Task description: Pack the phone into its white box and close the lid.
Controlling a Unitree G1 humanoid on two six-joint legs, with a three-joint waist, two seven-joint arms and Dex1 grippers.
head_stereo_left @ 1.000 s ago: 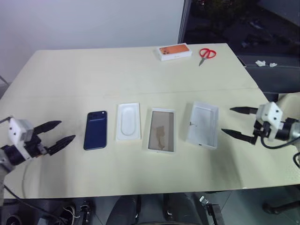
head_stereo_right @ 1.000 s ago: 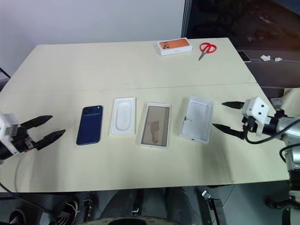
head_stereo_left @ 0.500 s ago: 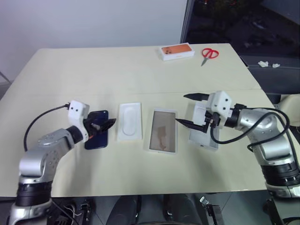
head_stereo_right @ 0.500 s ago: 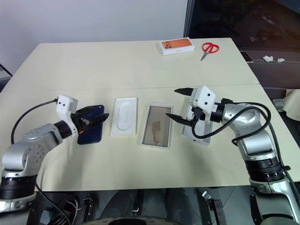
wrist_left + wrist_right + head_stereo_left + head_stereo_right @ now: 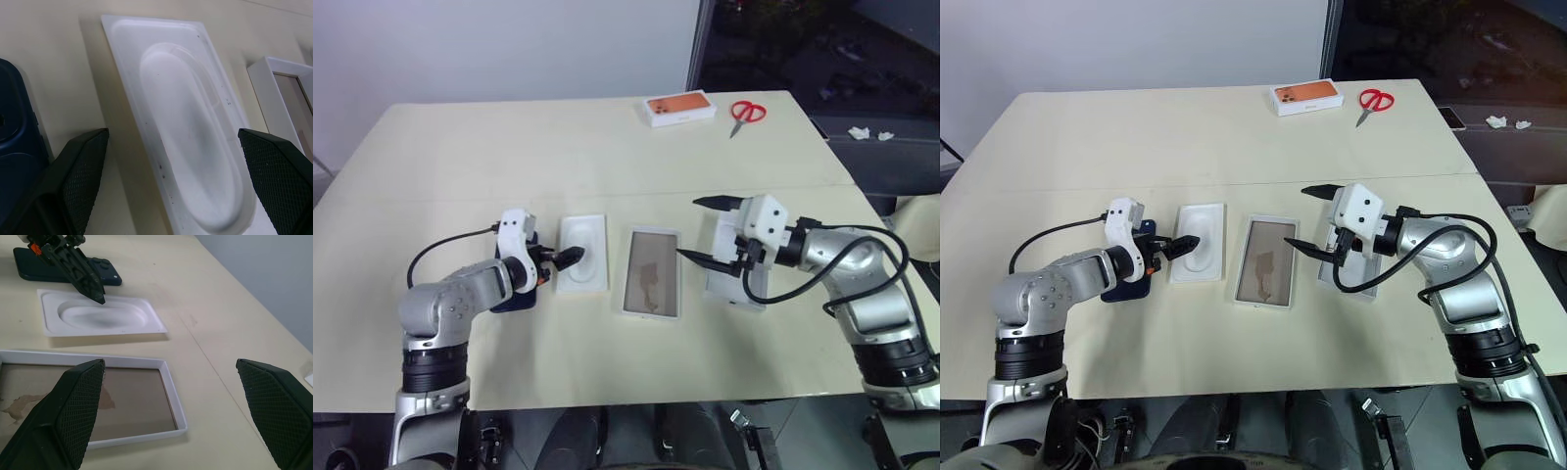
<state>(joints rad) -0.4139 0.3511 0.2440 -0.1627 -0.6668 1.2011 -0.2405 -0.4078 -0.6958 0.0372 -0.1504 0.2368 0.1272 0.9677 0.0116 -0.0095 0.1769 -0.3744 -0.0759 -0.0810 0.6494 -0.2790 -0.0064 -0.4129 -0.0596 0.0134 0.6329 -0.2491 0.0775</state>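
On the pale counter [image 5: 607, 157] four flat things lie in a row, and the white box [image 5: 652, 272], with its tan floor facing up, serves as the landmark; the thin white insert [image 5: 582, 254] lies just to the left of the box, and the phone [image 5: 1128, 277] lies further left, past the insert, its dark blue back up and partly hidden by the left wrist; the lid [image 5: 736, 269] lies just to the right of the box, plain inside up, partly under the right claw.

The left arm is bent at the elbow with the forearm reaching across above the phone; the left claw [image 5: 566, 257] points toward the box and slightly down, its tips over the near-left part of the insert; its fingers [image 5: 83, 171] stand spread apart and hold nothing.

The right arm bends in from the right, forearm nearly level; the right claw [image 5: 701, 231] hovers over the lid, pointing toward the box; its two fingers [image 5: 78, 406] are wide apart, one above the other, empty.

Well behind the box, near the far edge of the counter, sit a white box with an orange top [image 5: 677, 109] and red scissors [image 5: 745, 114] beside it.
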